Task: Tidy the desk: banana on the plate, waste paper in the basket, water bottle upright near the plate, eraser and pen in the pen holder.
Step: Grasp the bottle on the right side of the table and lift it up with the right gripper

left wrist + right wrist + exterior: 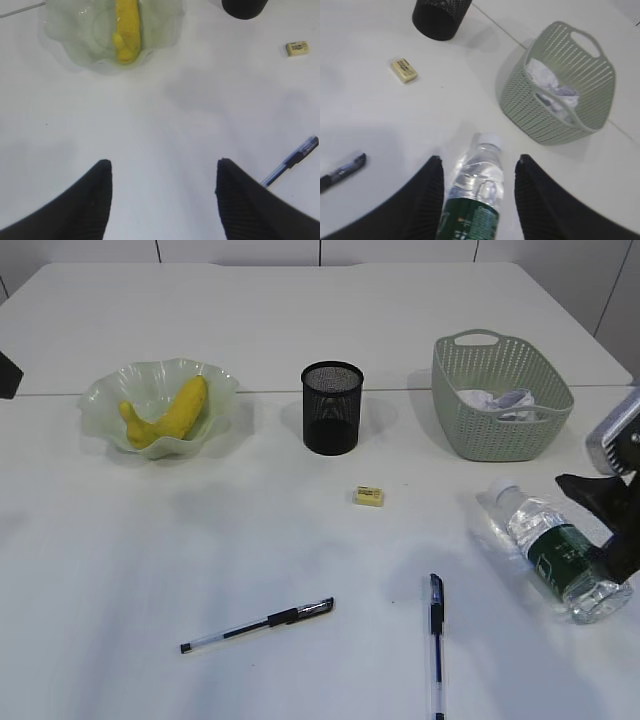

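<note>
The water bottle (555,550) (477,185) lies on its side on the desk (300,550), cap pointing toward the basket (490,430). My right gripper (600,525) (480,158) is part open and hovers well above the desk, near the bottle. The waste paper (500,402) (547,82) sits in the basket. In the plate (100,400) (65,35) rests the banana (175,415) (127,25). The eraser (368,497) lies in front of the pen holder (332,408). A black pen (258,624) and a blue pen (436,640) lie near the front. My left gripper (164,162) hangs open over bare desk, holding nothing.
A seam (260,392) crosses the desk behind the plate and pen holder. The basket (555,115) stands just beyond the bottle's cap. In the left wrist view a pen (292,161) lies to the right of the fingers.
</note>
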`<state>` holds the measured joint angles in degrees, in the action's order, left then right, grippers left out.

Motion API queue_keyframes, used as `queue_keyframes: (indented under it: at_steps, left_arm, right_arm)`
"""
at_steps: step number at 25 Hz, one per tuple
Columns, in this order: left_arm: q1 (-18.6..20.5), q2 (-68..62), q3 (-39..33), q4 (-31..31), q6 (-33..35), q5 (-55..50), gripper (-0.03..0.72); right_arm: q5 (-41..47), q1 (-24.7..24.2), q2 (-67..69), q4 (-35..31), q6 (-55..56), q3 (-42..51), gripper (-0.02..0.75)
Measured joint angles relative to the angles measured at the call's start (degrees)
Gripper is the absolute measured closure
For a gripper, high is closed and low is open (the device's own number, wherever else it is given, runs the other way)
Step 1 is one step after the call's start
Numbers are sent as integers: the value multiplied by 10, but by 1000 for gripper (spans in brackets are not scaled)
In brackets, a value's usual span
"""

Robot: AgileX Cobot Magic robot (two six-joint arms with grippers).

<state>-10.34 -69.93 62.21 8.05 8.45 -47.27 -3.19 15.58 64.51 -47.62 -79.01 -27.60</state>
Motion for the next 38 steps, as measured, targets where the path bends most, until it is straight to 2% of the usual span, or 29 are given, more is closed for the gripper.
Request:
queue_keyframes:
  at_steps: [3,6,12,16,22,27,33,36,38]
  left_arm:
    - [0,0,0,0,0,2,222]
    - [0,0,0,0,0,2,223]
    - [0,0,0,0,0,2,223]
    - [0,0,0,0,0,2,223]
    - [0,0,0,0,0,2,223]
    - [0,0,0,-3,0,2,223]
    - [0,0,0,-4,0,2,223]
    - [0,0,0,-4,0,2,223]
    - [0,0,0,-4,0,2,223]
  right_arm:
    - [-43,0,-4,6,-85,15,388]
    - [-82,0,-4,39,-185,33,388]
    - [-161,0,-4,104,-308,65,388]
    - [-226,0,-17,136,-339,68,389]
    - [-216,23,-37,158,-374,68,437]
    - [-164,34,-37,161,-446,48,444]
    - [-157,34,-37,157,-555,30,446]
    - [-152,34,-34,110,-545,30,448]
    - [-151,34,-33,57,-470,30,456]
